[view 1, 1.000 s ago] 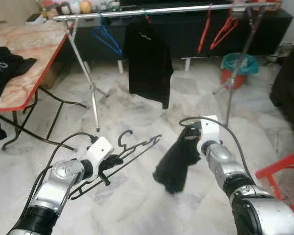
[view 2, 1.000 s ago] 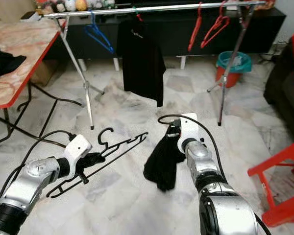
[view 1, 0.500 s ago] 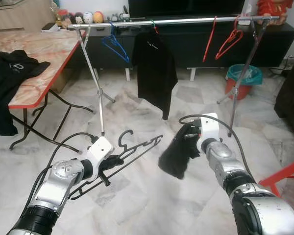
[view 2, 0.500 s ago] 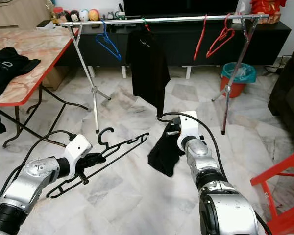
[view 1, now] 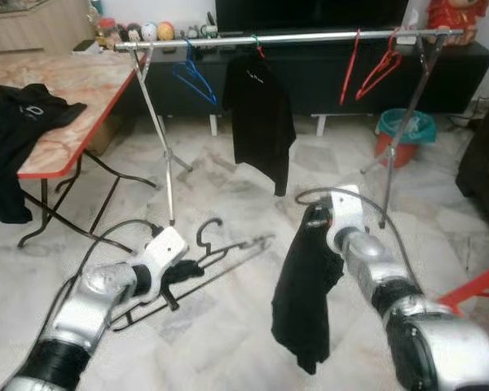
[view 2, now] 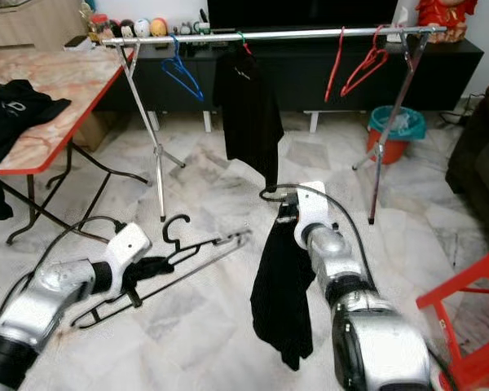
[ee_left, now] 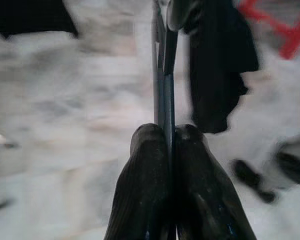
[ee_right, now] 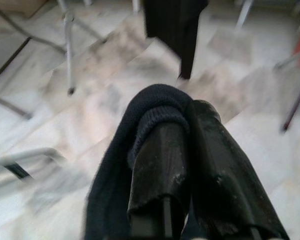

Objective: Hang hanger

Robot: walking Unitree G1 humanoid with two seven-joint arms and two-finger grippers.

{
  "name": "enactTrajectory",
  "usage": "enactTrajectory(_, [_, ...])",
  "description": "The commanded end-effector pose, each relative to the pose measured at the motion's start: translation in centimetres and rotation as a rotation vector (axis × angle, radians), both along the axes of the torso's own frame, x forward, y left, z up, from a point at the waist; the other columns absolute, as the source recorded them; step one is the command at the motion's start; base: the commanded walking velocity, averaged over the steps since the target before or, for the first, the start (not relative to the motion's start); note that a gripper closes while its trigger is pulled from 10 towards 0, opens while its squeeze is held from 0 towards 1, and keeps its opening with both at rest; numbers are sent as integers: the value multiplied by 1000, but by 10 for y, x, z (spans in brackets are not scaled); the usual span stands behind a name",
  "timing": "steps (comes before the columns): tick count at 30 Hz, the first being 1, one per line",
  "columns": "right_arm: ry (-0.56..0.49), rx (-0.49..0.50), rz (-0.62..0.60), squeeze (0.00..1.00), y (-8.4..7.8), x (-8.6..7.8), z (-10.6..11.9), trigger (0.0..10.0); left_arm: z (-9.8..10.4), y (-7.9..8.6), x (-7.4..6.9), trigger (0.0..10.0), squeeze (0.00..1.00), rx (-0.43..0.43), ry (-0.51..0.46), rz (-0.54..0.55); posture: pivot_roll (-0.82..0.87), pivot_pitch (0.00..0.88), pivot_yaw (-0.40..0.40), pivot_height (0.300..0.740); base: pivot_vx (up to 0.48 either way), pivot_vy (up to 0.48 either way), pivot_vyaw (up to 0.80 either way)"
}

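Note:
My left gripper (view 1: pixel 179 275) is shut on a black wire hanger (view 1: pixel 220 257), held low over the marble floor with its hook (view 1: pixel 208 229) pointing up. In the left wrist view the two fingers (ee_left: pixel 150 170) pinch the hanger's thin bars (ee_left: pixel 162 75). My right gripper (view 1: pixel 316 220) is shut on a black garment (view 1: pixel 303 301) that hangs straight down beside the hanger. In the right wrist view the cloth (ee_right: pixel 155 107) wraps over one finger. The silver clothes rail (view 1: pixel 293 37) runs across the back with a black shirt (view 1: pixel 261 122), a blue hanger (view 1: pixel 194 80) and red hangers (view 1: pixel 375 69) on it.
A folding table (view 1: pixel 73 90) with a red edge stands at the left, dark clothes (view 1: pixel 16 130) draped over it. A teal bin (view 1: pixel 407 126) sits behind the rail's right legs (view 1: pixel 395 155). A red stool (view 1: pixel 481 293) and a dark sofa edge (view 1: pixel 485 155) are on the right.
The black garment has unfolded from a short bunch into a long drape below my right gripper. The left gripper still holds the hanger in the same place.

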State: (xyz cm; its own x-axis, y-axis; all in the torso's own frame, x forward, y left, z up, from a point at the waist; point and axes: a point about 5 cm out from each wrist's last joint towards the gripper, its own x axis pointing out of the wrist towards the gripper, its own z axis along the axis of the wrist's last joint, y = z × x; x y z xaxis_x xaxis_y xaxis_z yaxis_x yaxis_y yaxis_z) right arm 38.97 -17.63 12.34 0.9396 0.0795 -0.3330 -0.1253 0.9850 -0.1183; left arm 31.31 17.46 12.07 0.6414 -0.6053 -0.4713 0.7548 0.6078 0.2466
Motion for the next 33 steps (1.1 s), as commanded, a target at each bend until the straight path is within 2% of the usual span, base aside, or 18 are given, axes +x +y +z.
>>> enactTrajectory(1, [-49, -8, 8, 0, 5, 6, 13, 10000, 2, 7, 9, 10000, 0, 17, -58, 92, -23, 0, 31, 719, 0, 0, 0])
enactTrajectory(6, [-31, 1, -3, 0, 5, 2, 5, 10000, -1, 7, 14, 10000, 0, -3, -90, 164, -33, 0, 36, 719, 0, 0, 0])
enactTrajectory(7, [-16, -10, -14, 0, 4, 1, 1, 10000, -3, 1, 10, 10000, 0, -39, -55, 115, -36, 0, 36, 719, 0, 0, 0])
enactTrajectory(10, [-1, -30, -46, 0, -2, -1, -2, 10000, -5, -7, -3, 10000, 0, -60, 32, -26, -36, 0, 34, 719, 0, 0, 0])
enactTrajectory(14, [-7, -28, -21, 0, -2, 2, 4, 10000, 3, -8, -19, 10000, 0, -130, 144, -200, -37, 0, 33, 719, 0, 0, 0])
enactTrajectory(17, [-14, -29, -7, 0, 1, 4, 8, 10000, 8, -9, -23, 10000, 0, -155, 179, -275, -33, 0, 30, 719, 0, 0, 0])
enactTrajectory(19, [-21, -22, -5, 0, 4, 5, 11, 10000, 8, -11, -24, 10000, 0, -140, 195, -315, -32, 0, 29, 719, 0, 0, 0])
enactTrajectory(22, [-50, 31, -12, 0, 12, 11, 23, 10000, 6, -11, -20, 10000, 0, -107, 188, -307, -37, 0, 27, 719, 0, 0, 0])
enactTrajectory(27, [-99, 97, 35, 0, 33, 19, 44, 10000, 11, -20, -16, 10000, 0, -149, 158, -290, -36, 0, 25, 719, 0, 0, 0])
enactTrajectory(33, [-100, 123, 84, 0, 49, 20, 48, 10000, 13, -29, -17, 10000, 0, -187, 167, -302, -38, 0, 25, 719, 0, 0, 0])
